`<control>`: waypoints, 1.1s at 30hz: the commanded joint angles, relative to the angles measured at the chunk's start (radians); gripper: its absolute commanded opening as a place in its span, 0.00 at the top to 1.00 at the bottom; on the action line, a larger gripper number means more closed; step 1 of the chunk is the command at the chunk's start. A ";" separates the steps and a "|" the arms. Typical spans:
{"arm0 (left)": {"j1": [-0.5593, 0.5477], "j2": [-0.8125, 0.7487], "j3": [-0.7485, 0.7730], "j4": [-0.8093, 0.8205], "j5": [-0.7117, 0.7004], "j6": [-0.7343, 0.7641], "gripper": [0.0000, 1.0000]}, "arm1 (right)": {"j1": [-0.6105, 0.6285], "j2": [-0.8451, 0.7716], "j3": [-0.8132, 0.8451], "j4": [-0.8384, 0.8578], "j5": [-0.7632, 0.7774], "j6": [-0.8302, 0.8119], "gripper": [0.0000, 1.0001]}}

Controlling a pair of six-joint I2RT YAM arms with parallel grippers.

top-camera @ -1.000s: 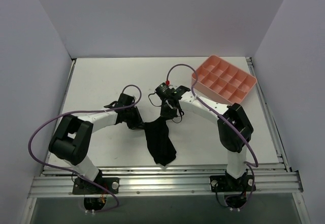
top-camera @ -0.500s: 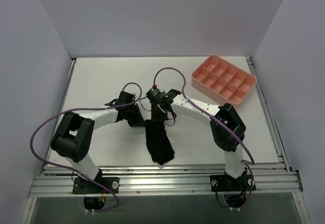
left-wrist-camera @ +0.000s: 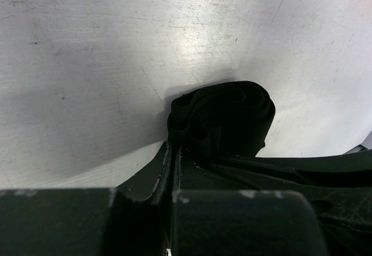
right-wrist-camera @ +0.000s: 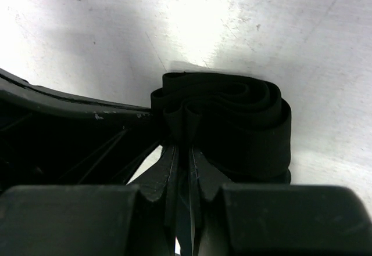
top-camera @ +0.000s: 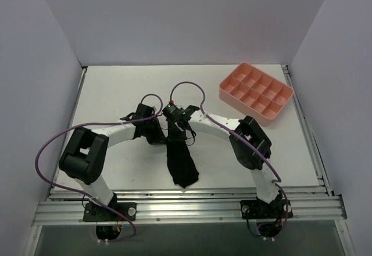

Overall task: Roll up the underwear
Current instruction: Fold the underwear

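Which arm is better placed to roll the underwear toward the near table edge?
Probably right: the right fingers pinch the folded end of the underwear in line with the strip. The left fingers grip it from the side.

White table (top-camera: 116,90) between plain pale walls (top-camera: 174,18)

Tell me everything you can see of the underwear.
The underwear is plain black, matte, soft fabric without marks. It lies on the white table as a narrow strip running toward the near edge. Its far end is gathered into looped, layered folds. The left claw and the right claw are both shut on that folded end, side by side. The near end lies free.
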State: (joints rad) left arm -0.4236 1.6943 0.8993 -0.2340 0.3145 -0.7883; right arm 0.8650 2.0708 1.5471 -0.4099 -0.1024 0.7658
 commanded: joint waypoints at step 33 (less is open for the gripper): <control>0.082 -0.137 0.085 -0.119 -0.017 0.049 0.49 | -0.029 -0.133 -0.044 0.105 -0.091 0.012 0.75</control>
State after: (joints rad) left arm -0.3450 1.5764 0.9440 -0.3473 0.2684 -0.7723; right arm 0.8494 2.0201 1.5124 -0.2943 -0.1780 0.7834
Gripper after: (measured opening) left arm 0.513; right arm 0.251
